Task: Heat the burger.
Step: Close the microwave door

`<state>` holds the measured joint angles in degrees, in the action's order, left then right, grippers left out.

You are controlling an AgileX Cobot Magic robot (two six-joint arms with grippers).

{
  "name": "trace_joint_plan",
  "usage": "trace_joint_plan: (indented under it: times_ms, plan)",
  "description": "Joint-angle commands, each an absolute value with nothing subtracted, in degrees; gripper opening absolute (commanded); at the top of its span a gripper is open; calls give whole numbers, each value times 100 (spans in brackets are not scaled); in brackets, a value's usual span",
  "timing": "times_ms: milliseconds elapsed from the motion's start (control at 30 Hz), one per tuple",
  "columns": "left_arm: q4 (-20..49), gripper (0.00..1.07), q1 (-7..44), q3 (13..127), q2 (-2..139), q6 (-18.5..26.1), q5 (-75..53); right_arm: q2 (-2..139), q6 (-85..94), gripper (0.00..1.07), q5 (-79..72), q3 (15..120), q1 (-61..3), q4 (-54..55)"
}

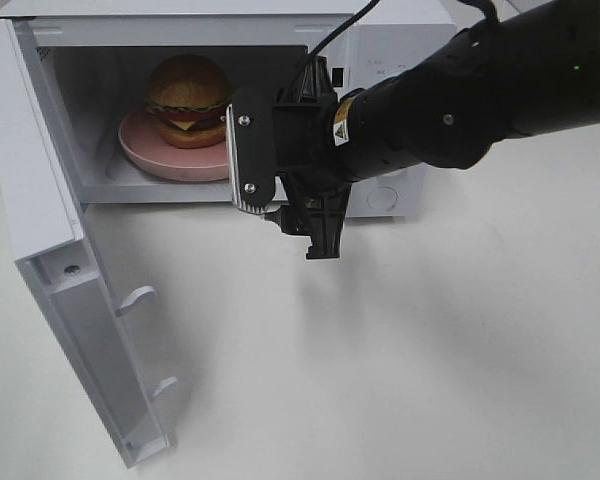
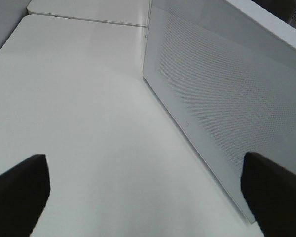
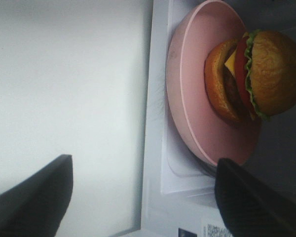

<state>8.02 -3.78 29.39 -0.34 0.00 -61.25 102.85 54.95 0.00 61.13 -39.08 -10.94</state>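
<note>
The burger [image 1: 188,98], with a golden-brown bun, lettuce and red filling, sits on a pink plate [image 1: 150,152] inside the open microwave [image 1: 390,40]. In the right wrist view the burger [image 3: 254,74] and plate [image 3: 192,84] lie just beyond the cavity's front edge. My right gripper [image 1: 280,195] hovers in front of the cavity opening, a little right of the plate, open and empty. Its dark fingers [image 3: 32,197] frame the right wrist view. My left gripper [image 2: 148,197] shows only in its own wrist view, open and empty above the white table, beside the microwave door [image 2: 212,98].
The microwave door [image 1: 60,260] hangs wide open at the left, reaching toward the table's front edge. My right arm [image 1: 480,90] covers part of the microwave's control panel. White tabletop [image 1: 430,350] spreads in front of the microwave.
</note>
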Motion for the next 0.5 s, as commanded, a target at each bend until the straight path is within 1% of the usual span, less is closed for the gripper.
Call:
trace_joint_plan:
  times_ms: [33,133,200,233,267,333,500]
  plan:
    - [808,98,-407,2939,-126,0,-6079,9998,4979,76,-86,5890,-3896,-1123]
    - [808,98,-407,2939,-126,0,-6079,9712,4125,76,-86,5626,-3896,-1117]
    - [808,98,-407,2939,-126,0,-6079,9660,3919,76,-69,5558,-3896,-1117]
    - [808,98,-407,2939,-126,0,-6079,9528,3369,76,-46,5437,-3896,-1117]
    - [808,98,-407,2939,-126,0,-6079,9528,3369,76,-46,5437,-3896,-1117]
    - [808,98,-407,2939,-126,0,-6079,9351,2607,76,-34,5243,-3896,-1117]
    - [808,98,-407,2939,-126,0,-6079,9007,1725,76,126,4905,-3896,-1112]
